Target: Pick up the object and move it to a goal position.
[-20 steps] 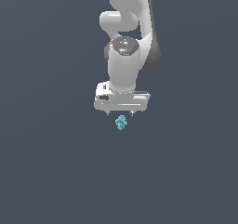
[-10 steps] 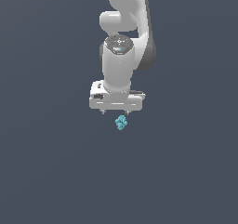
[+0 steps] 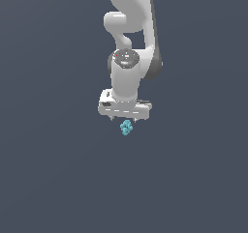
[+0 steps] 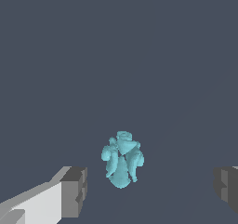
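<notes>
The blob [image 3: 126, 127] has not been picked up yet — it lies near frame centre, just beyond the tips of the spread-apart gripper [image 3: 124, 119], so grasping and carrying are left.

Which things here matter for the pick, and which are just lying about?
For the job:
- small cyan lumpy cluster-like blob, just beyond the open fingertips, untouched
- white gripper, dark finger pads

Lying about:
- nothing else shows; only the plain dark grey surface
</notes>
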`<state>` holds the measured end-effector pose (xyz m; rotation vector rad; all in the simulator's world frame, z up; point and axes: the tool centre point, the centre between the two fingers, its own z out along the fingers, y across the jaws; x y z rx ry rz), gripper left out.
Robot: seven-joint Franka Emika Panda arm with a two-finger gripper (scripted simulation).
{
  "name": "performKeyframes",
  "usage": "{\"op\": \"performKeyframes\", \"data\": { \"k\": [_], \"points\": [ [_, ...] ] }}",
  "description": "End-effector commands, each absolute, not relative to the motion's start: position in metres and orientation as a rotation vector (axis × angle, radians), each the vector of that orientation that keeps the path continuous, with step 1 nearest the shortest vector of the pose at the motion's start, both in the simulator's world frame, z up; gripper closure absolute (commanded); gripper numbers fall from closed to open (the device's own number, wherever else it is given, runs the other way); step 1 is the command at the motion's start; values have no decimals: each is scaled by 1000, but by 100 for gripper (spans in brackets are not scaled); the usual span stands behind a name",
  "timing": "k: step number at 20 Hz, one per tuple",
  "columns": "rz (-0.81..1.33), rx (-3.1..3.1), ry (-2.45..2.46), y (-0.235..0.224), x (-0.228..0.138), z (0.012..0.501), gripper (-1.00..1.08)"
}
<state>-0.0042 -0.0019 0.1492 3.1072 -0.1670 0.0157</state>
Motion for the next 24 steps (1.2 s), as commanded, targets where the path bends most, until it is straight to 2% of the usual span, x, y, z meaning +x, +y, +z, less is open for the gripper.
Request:
{"op": "performKeyframes", "data": {
  "k": [1,10,18,24],
  "points": [
    [11,3112,-234,3,-11,133,-92],
    [1,3113,-410,15,-30,94,-92],
    [-1,3112,-421,16,-32,88,-92],
    [-1,3112,-425,15,-33,64,-92]
  ]
}}
